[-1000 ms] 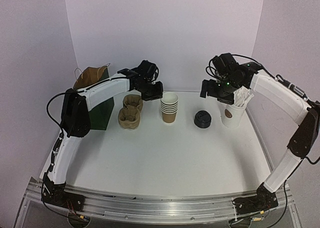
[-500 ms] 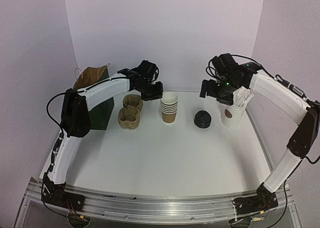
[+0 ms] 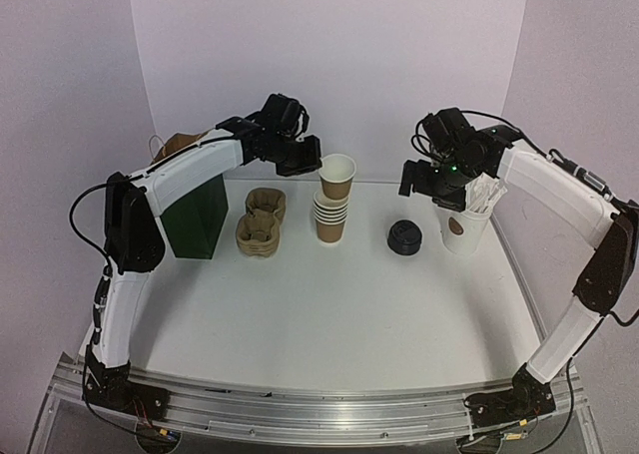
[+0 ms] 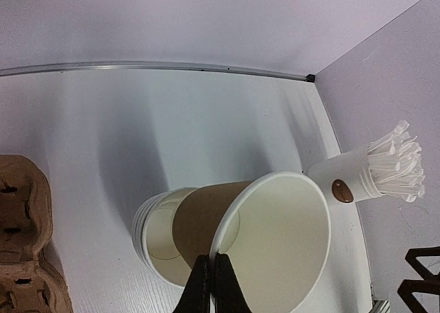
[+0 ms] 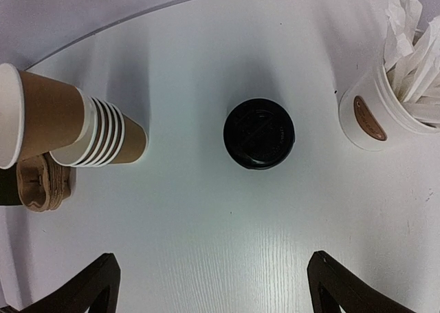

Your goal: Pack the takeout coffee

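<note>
cup: brown paper cup [image 4: 206,220], no lid on it, hanging tilted right over the stack of cups [image 3: 329,220]; can't tell if its base is clear of the stack
left gripper [image 4: 210,285]: pinched tight on the cup's rim
right gripper [image 5: 216,285]: fingers spread wide, holding nothing, hovering over the black lid [image 5: 259,133], which sits on the table
handling: guessing it's empty, so it'd be super light with squishy walls, and a rim pinch lets it swing
lid: stiff, slick plastic, so I'd grab it across the outer edge
</note>
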### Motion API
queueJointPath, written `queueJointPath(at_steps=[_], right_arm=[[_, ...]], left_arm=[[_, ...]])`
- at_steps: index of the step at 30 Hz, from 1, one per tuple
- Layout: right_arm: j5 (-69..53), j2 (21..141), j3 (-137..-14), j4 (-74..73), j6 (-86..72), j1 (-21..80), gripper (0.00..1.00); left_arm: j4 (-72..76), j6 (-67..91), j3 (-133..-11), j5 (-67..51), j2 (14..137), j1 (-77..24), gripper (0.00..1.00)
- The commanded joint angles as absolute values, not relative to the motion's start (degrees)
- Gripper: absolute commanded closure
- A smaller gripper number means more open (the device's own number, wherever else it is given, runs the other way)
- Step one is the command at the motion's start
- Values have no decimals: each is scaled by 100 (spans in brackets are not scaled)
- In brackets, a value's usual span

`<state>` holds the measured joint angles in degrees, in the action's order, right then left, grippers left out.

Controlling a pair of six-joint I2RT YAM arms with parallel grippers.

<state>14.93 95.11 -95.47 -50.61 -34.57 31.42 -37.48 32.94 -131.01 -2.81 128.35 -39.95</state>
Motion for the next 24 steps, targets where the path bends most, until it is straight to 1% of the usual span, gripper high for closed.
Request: queueJointPath(at_steps=[1, 7, 11, 20, 24], right_arm=[[1463, 9446, -9537, -5010, -3509, 3143, 5], [1472, 9439, -9529, -5010, -3473, 3142, 5], [1480, 9439, -9522, -5010, -3468, 3141, 5], [1455, 9515, -9670, -5020, -3243, 3141, 6], [1523, 9535, -9760, -5048, -3212, 3142, 5]], left_arm=[[-3640, 3221, -13326, -313, 12543, -3999, 100], [-3908, 3223, -13647, -533, 12460, -3999, 100], [-3925, 3123, -13457, -966, 12134, -3996, 100], [-4053, 2643, -12270, -1516, 10931, -4039, 100], [-4309, 2423, -11690, -2018, 10536, -4068, 100]])
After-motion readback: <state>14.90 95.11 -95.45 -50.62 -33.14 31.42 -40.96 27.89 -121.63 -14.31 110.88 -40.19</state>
